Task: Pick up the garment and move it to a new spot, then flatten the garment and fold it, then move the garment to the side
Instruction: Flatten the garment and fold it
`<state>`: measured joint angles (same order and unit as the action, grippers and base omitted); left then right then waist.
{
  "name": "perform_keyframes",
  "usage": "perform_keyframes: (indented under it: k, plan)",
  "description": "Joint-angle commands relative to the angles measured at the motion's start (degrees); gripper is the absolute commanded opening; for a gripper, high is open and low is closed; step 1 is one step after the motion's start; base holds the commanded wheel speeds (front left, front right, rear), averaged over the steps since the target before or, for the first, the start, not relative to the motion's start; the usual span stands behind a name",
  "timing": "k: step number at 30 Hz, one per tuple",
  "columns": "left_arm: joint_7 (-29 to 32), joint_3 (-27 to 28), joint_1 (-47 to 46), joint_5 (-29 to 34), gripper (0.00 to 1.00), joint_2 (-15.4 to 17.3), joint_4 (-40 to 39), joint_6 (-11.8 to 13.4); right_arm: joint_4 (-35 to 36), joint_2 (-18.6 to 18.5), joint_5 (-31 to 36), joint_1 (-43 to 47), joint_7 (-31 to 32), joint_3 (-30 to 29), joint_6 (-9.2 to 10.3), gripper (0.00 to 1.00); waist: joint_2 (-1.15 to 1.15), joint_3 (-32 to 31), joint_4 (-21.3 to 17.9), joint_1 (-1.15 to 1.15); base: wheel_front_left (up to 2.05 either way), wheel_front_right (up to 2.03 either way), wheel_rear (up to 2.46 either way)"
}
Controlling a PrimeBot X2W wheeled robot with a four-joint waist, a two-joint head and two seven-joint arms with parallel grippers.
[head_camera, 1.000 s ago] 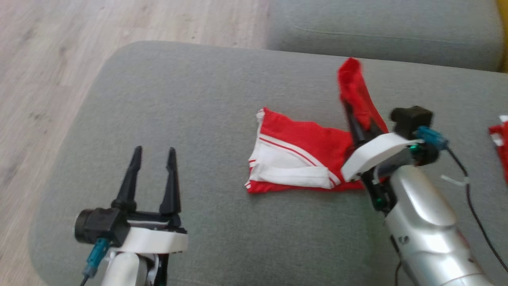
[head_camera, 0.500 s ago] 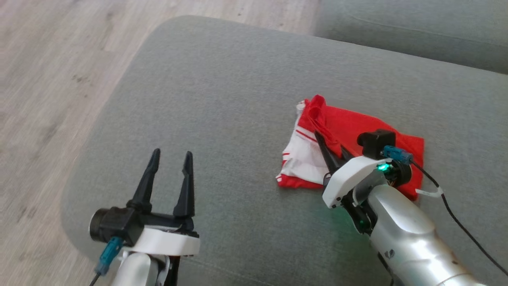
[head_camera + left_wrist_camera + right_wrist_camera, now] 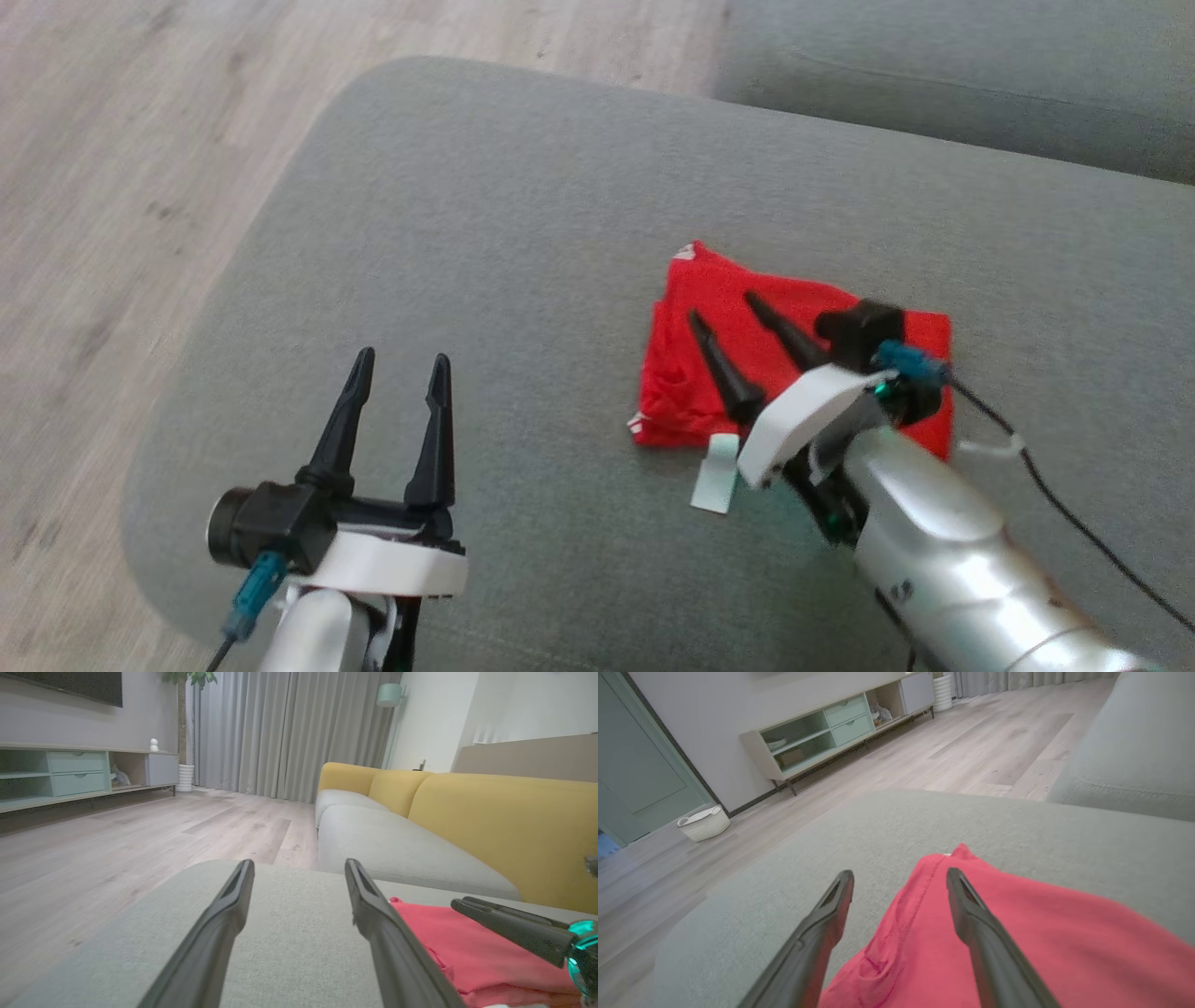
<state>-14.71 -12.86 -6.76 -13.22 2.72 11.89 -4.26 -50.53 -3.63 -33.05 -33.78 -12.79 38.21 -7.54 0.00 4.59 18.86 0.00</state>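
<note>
Grey fabric sofa cushion point(image 3: 513, 233); folded red cloth garment point(image 3: 672, 397) beneath spread right gripper point(image 3: 721, 308); left gripper point(image 3: 402, 357) spread; risk of fingertips point(image 3: 711, 347) snagging, unfolding it.

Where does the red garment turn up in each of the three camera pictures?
Head view: garment right of centre, beneath the open right gripper.
Left wrist view: garment in the lower right corner.
Right wrist view: garment at bottom middle and right, behind the fingers.
Shared landmark: the grey cushion it lies on.
</note>
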Motion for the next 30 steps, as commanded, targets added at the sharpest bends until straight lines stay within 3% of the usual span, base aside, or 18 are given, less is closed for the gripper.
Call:
perform_keyframes:
  k: [1, 6, 10, 18, 22, 30]
  plan:
    - [-0.29, 2.38, -1.79, 0.78, 1.00, 0.16, -1.80, -0.43, 1.23, 0.75, 1.41, -3.52, -1.53, -1.56, 0.05, 1.00, 0.00, -1.43, -2.52, 0.00, 0.00, 0.00, 0.00]
    - [-0.29, 3.95, -0.71, 1.23, 1.00, 0.16, -2.01, -0.47, 2.53, 0.75, 10.53, -3.28, -2.16, -12.33, 0.05, 1.00, 0.00, -2.81, -7.04, 0.00, 0.00, 0.00, 0.00]
    - [-0.29, 5.08, 0.15, 1.98, 1.00, 0.19, -2.11, -0.26, 9.80, 0.07, 23.72, 1.63, -2.18, -23.41, 0.05, 1.00, 0.00, -3.15, -10.70, 0.00, 0.00, 0.00, 0.00]
    - [-0.29, 7.54, 1.63, 3.20, 1.00, 0.24, -1.96, 0.23, 24.78, 0.41, 35.61, 14.69, -2.19, -34.87, 0.05, 1.00, 0.00, -3.56, -15.32, 0.00, 0.00, 0.00, 0.00]
    - [-0.29, 8.67, 2.98, 3.36, 1.00, 0.20, -1.34, -0.06, 29.64, 0.66, 36.39, 20.00, -2.20, -37.65, 0.05, 1.00, 0.00, -3.45, -16.68, 0.00, 0.00, 0.00, 0.00]
    - [-0.29, 9.18, 4.48, 3.67, 1.00, 0.17, -1.36, -0.49, 34.05, 0.74, 31.48, 26.59, -2.20, -38.51, 0.05, 1.00, 0.00, -3.07, -17.56, 0.00, 0.00, 0.00, 0.00]
